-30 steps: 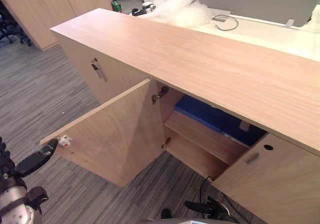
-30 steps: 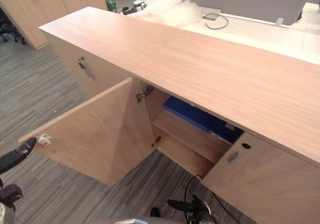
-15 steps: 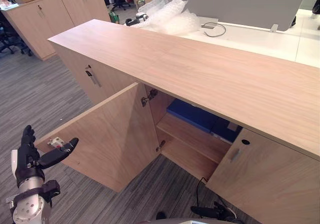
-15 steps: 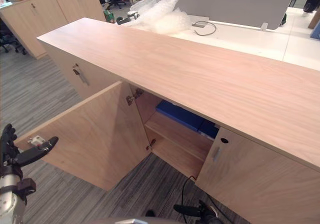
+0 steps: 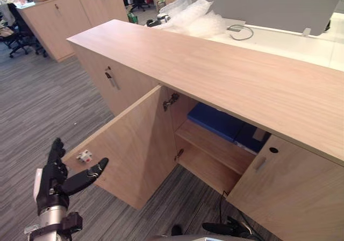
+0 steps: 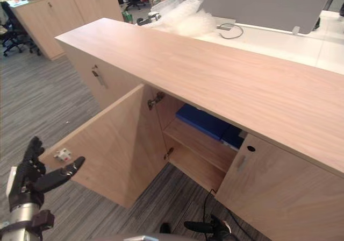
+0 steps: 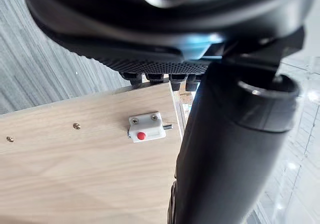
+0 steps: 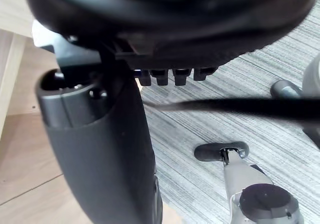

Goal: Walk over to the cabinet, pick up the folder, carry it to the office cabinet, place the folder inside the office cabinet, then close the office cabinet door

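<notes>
Blue folder (image 5: 217, 121) lies on shelf (image 5: 215, 147) inside cabinet (image 5: 215, 69); door (image 5: 137, 155) wide open. Left hand (image 5: 56, 179) spread, empty, beside door's free edge near white latch (image 5: 84, 156). Right hand (image 8: 100, 149) low, fingers straight, empty.

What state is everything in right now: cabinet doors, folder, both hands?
Left cabinet door: swung wide open.
Right cabinet door: looks shut.
Blue folder: lying flat on the upper shelf inside the cabinet.
Left hand: open, empty, by the open door's free edge.
Right hand: open, empty, hanging low.
</notes>
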Robot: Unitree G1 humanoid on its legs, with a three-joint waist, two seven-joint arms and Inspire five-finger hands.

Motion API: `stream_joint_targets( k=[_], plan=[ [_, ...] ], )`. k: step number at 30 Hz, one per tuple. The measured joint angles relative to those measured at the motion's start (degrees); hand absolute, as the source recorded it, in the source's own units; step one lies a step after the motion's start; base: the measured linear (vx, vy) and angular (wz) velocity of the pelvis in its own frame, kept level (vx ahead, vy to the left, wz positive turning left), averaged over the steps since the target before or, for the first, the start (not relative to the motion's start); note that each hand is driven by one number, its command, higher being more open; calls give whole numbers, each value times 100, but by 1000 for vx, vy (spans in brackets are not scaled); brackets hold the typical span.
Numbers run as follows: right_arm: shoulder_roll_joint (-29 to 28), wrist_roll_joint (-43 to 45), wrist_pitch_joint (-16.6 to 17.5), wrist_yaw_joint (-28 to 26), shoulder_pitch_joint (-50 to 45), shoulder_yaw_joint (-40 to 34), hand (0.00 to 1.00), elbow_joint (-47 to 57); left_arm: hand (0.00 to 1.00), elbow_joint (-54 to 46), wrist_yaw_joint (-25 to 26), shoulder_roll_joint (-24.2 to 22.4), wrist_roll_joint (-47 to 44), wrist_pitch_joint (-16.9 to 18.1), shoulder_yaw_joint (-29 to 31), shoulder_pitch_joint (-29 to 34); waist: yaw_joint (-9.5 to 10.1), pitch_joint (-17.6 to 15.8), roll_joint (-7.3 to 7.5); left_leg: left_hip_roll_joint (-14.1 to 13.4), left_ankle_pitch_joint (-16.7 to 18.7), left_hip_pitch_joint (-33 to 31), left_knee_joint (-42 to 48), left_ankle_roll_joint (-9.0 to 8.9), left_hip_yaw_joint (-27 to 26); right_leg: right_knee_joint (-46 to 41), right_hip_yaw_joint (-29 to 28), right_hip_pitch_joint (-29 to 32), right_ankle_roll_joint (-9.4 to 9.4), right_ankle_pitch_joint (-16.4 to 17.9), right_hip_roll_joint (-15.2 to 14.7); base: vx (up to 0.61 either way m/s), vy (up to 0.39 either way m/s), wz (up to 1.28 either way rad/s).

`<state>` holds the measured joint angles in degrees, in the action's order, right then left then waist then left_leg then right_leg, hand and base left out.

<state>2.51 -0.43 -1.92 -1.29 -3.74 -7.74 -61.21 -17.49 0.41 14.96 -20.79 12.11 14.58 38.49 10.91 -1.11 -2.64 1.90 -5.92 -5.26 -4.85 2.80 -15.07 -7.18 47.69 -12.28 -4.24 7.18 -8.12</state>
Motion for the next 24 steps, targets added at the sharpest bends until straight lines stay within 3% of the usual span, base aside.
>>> stream_joint_targets(
  k=[3, 5, 7, 8, 9, 14, 18, 22, 24],
  plan=[
    [-60, 2, 50, 0, 66, 19, 100, -101, 100, -562, -197, 272, 63, 67, -334, 477, 19, -38, 63, 69, 25, -80, 34, 34, 50, 15, 98, 7, -43, -3, -48, -87, 62, 15],
    [-103, 3, 125, 1, 146, 52, 100, -179, 100, -854, -203, 659, 602, 197, -492, 695, 23, -104, 132, 163, 26, -131, 28, 35, 51, 57, 152, 13, -94, 118, -115, -112, 71, 28],
    [-102, 1, 162, 1, 261, 189, 100, -376, 100, -1050, -197, 1192, 1477, 332, -595, 746, -10, -154, 383, 384, 115, -224, -31, -83, -10, 235, 283, 19, -243, 387, -259, -130, 66, 50],
    [-109, -4, 213, 1, 320, 228, 100, -576, 100, -1124, -201, 1473, 1941, 414, -689, 709, -33, -190, 443, 347, 199, -483, 783, 245, 11, 212, 332, 54, -365, 352, -384, -99, 34, 17],
    [-85, -24, 238, -5, 335, 244, 100, -603, 100, -1336, -206, 1693, 2305, 459, -660, 920, 19, -179, 350, 260, 477, -548, 1100, 332, 307, 210, 228, 51, -382, 292, -353, -80, 35, 1],
    [-7, -183, 349, -44, 279, 242, 100, -703, 100, -1682, -334, 2610, 3255, 762, -572, 923, -99, -163, 353, 391, 295, -393, 474, 209, 311, 254, 85, 209, -326, 238, -367, -18, 78, -2],
    [36, -190, 439, -123, 225, 242, 100, -719, 100, -1473, -186, 2723, 3920, 1076, -503, 550, -188, -164, 295, 438, 242, -323, 177, 134, 160, 105, -257, 427, -309, 231, -420, -2, 73, -20],
    [98, -201, 522, -128, 157, 240, 100, -716, 100, -1353, 88, 2808, 4324, 1123, -446, 262, -243, -140, 267, 465, 220, -281, 133, 103, 101, 103, -373, 446, -305, 231, -485, 16, 31, -13],
    [160, -206, 524, -128, 100, 240, 100, -710, 100, -1381, 204, 2974, 4474, 1174, -322, 57, -250, -147, 223, 486, 148, -177, 65, 242, 133, 230, -355, 358, -254, 197, -432, 21, 2, 7]
  ],
)
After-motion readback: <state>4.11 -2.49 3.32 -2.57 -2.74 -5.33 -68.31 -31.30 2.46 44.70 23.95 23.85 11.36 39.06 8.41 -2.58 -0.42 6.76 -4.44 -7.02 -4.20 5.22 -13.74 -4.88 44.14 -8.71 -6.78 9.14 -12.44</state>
